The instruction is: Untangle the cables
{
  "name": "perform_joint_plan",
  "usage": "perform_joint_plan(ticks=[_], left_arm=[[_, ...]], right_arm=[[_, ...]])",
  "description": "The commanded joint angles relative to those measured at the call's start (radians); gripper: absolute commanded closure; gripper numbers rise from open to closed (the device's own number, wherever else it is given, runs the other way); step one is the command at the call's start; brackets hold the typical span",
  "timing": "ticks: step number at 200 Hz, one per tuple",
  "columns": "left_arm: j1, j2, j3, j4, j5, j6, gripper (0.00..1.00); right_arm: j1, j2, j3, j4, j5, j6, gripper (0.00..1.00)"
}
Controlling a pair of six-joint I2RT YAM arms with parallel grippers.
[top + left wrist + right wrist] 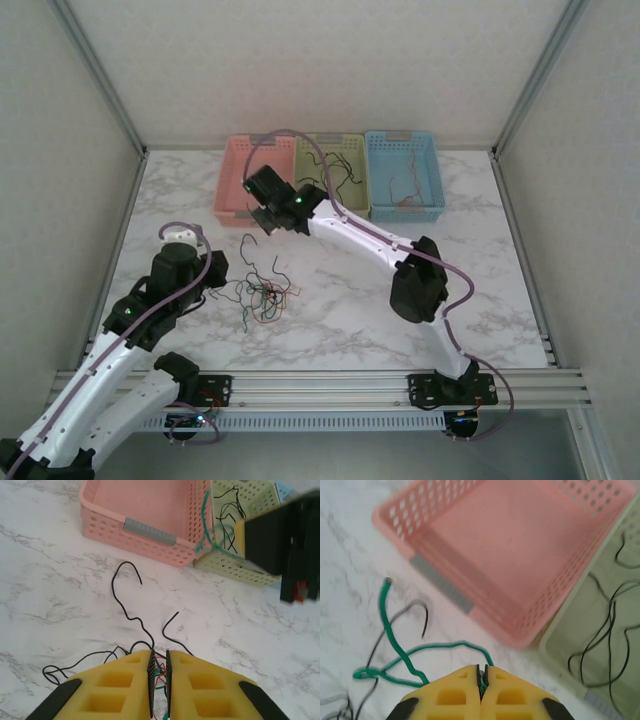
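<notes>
Several thin wires are knotted in a tangled clump (pixel 265 296) on the marble table (pixel 480 290), just beside the left gripper (pixel 159 662). Red and green strands of that clump lie beyond its nearly closed, empty jaws. A single green wire (pixel 395 652) is clamped in the fully closed right gripper (pixel 481 672), beside the pink basket (pixel 530 625). The wires are judged to be very light, limp and slightly springy, so neighbours are likely to be dragged along. A free end is probably best gripped, and the clump pinned while it is drawn out.
</notes>
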Motion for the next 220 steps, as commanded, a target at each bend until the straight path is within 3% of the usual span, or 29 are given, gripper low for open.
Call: perform_joint_plan(ticks=[1,29,61,81,93,135,152,196,220], left_arm=[[0.009,-0.014,-0.004,-0.038,0.000,-0.014,0.84],[0.010,-0.021,0.004,-0.061,-0.006,-0.017,0.83],[0.010,-0.025,0.003,-0.075,0.010,-0.030,0.70],[0.010,-0.029,-0.004,-0.076,0.012,-0.045,0.51],[0.010,-0.028,-0.013,-0.072,0.017,-0.057,0.44],[0.010,-0.012,-0.077,-0.031,0.053,-0.099,0.35],[0.010,0.004,-0.107,-0.018,0.046,-0.129,0.31],[0.010,0.099,-0.174,0.014,0.007,-0.209,0.25],[0.011,0.167,-0.213,0.085,0.049,-0.235,0.25]], right_arm=[[-0.035,0.113,0.164,-0.027,0.043,0.019,1.00],[-0.090,0.301,0.439,-0.060,0.023,0.109,1.00],[-0.118,0.441,0.598,0.018,-0.015,0.122,1.00],[-0.125,0.462,0.591,0.088,-0.060,0.119,0.70],[-0.127,0.465,0.592,0.101,-0.085,0.119,0.58],[-0.128,0.379,0.577,0.039,-0.139,0.106,0.51],[-0.127,0.288,0.496,0.011,-0.179,0.118,0.53],[-0.111,-0.112,-0.089,0.183,-0.297,0.177,0.57],[-0.104,-0.267,-0.324,0.226,-0.327,0.208,0.58]])
